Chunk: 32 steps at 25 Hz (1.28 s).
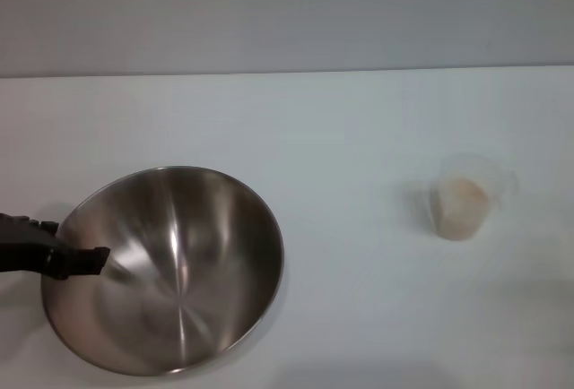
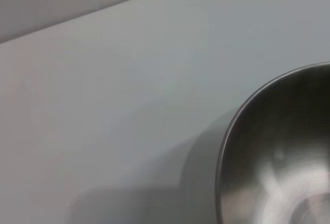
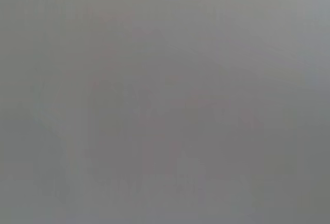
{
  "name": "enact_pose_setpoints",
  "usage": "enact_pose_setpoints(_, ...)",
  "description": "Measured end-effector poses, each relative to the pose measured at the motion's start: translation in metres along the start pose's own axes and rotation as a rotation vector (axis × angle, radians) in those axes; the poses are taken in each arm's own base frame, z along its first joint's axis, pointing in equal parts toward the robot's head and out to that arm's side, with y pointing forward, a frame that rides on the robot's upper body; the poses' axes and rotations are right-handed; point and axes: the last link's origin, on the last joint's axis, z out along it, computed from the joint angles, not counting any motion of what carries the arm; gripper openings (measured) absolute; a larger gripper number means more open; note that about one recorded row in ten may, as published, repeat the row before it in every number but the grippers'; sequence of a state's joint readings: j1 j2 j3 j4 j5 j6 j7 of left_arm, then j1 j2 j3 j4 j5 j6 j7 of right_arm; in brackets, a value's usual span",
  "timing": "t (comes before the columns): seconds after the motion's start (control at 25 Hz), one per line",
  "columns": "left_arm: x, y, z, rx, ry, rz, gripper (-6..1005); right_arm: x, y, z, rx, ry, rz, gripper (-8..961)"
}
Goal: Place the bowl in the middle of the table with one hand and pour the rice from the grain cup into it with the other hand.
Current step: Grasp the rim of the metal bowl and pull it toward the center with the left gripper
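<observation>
Table (image 1: 359,129): plain white, grey wall behind.
Bowl (image 1: 179,263): my left gripper (image 1: 76,259) is open at its left rim.
Cup (image 1: 464,199): rice (image 1: 462,201) inside, well right.

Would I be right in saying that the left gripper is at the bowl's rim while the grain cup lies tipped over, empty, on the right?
Not quite. In the head view the grain cup stands upright with the rice in it. The rest holds: the left gripper is at the rim of the bowl, and the cup is on the right.
</observation>
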<state>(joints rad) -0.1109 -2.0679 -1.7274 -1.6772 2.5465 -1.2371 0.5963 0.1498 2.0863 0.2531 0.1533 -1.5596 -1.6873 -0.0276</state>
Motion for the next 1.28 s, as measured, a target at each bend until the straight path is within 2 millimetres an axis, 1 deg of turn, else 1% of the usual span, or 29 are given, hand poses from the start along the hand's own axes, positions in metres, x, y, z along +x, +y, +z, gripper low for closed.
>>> enact_pose_setpoints(0.2,0.000,0.001,0.001,-0.005,-0.003,-0.001,797,0.000,0.000,0.001,-0.002,-0.001,0.001,767)
enact_pose_setpoints(0.56,0.009,0.005,0.005,-0.039,-0.030,0.004,777,0.002,0.001,0.001,-0.003,0.012,0.001,767)
enact_pose_setpoints(0.64,0.010,0.005,0.006,-0.043,-0.032,0.010,530,0.002,0.001,0.001,-0.003,0.012,0.000,768)
enact_pose_setpoints(0.84,0.013,0.007,0.006,-0.055,-0.043,0.023,325,0.002,0.001,0.002,-0.004,0.012,0.001,768)
enact_pose_setpoints(1.08,0.015,0.006,0.004,-0.058,-0.040,0.021,116,0.002,0.001,0.002,-0.004,0.013,0.002,767)
enact_pose_setpoints(1.28,0.017,0.004,0.002,-0.059,-0.037,0.009,100,0.002,0.001,0.002,-0.004,0.013,0.000,767)
